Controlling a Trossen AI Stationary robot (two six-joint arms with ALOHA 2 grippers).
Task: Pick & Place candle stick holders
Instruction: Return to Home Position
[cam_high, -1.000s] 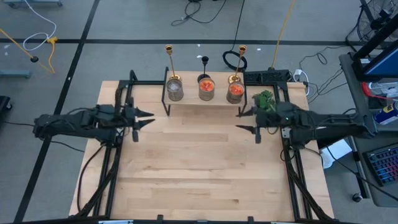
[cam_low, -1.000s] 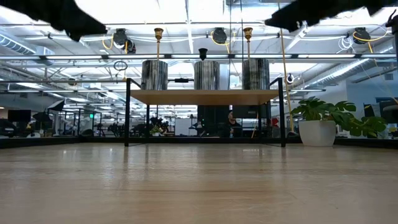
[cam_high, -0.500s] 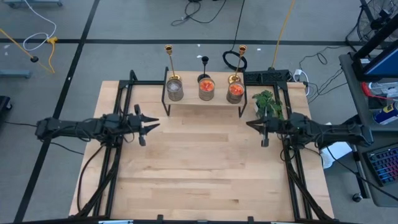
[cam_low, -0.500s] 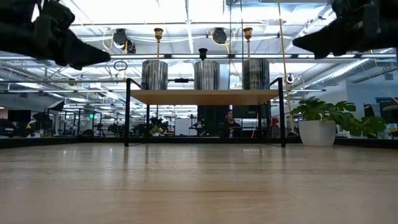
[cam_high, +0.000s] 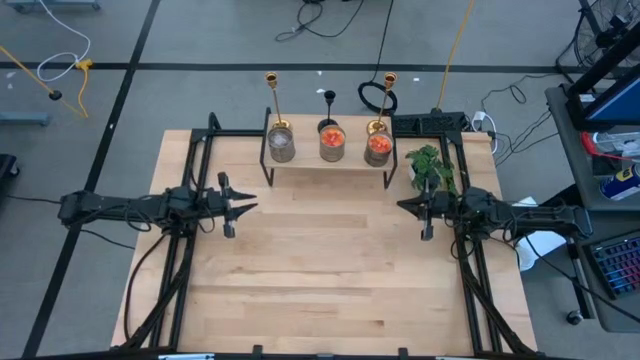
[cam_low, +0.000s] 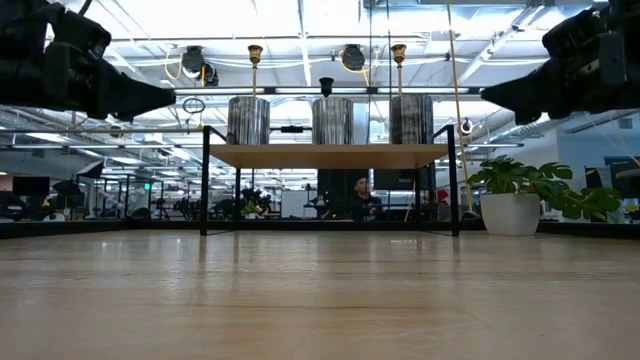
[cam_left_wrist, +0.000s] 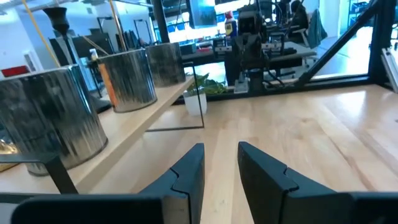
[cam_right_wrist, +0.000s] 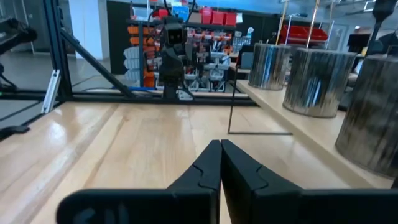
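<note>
On a small wooden shelf at the table's far middle stand three metal cans side by side: a grey one and two orange ones. Behind them rise two tall gold candlesticks and a shorter black one. My left gripper hovers open over the table's left part, pointing right, with nothing between its fingers. My right gripper hovers shut over the right part, pointing left, empty. Both are nearer than the shelf and clear of it.
A leafy green plant in a white pot stands at the shelf's right, close to my right arm. The shelf has a black metal frame with legs. Bare wooden tabletop lies between and in front of the grippers. A person sits far behind the table.
My right gripper has shut with nothing in it and drawn back toward the table's right edge, coming lower. My left gripper has also come lower and shifted a little toward the near edge, its gap unchanged.
</note>
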